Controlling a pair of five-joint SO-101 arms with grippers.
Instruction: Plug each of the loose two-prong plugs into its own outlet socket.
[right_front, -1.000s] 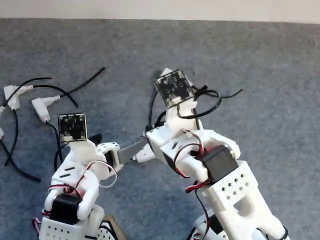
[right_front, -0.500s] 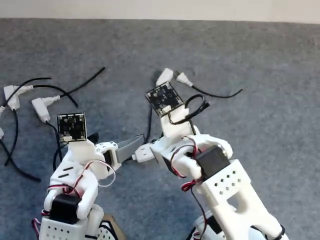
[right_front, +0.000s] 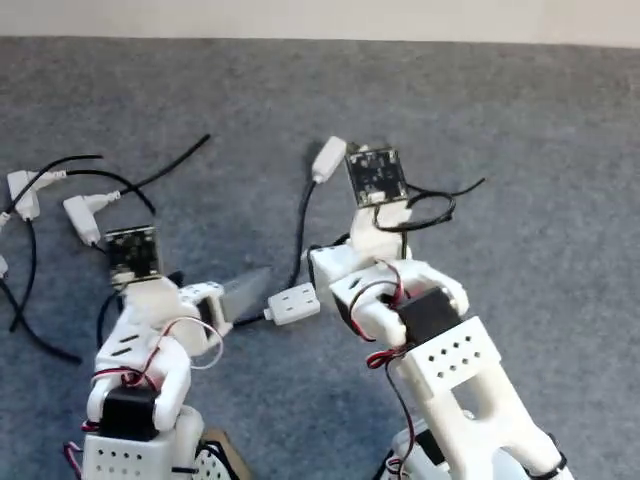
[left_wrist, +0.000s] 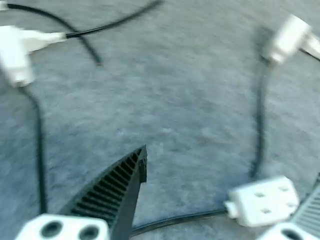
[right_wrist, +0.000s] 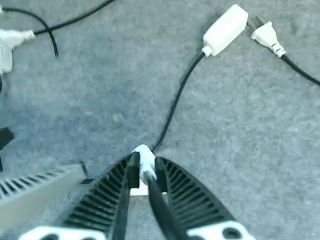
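1. At lower centre of the high view, a boxy white outlet block (right_front: 295, 303) lies flat on nubbly grey carpet (right_front: 540, 120) between the arms. Half a second ago it was partly covered.
2. The left gripper (left_wrist: 231, 163) has ribbed dark fingers spread wide, low over the carpet, with the block just beside one finger.
3. The right gripper (right_wrist: 145, 170) pinches a rounded white cord end (right_wrist: 144, 154). Its wrist has swung rightward.
4. Farther off, a loose two-prong plug (right_wrist: 265, 34) lies beside an oblong white block (right_front: 328, 158).
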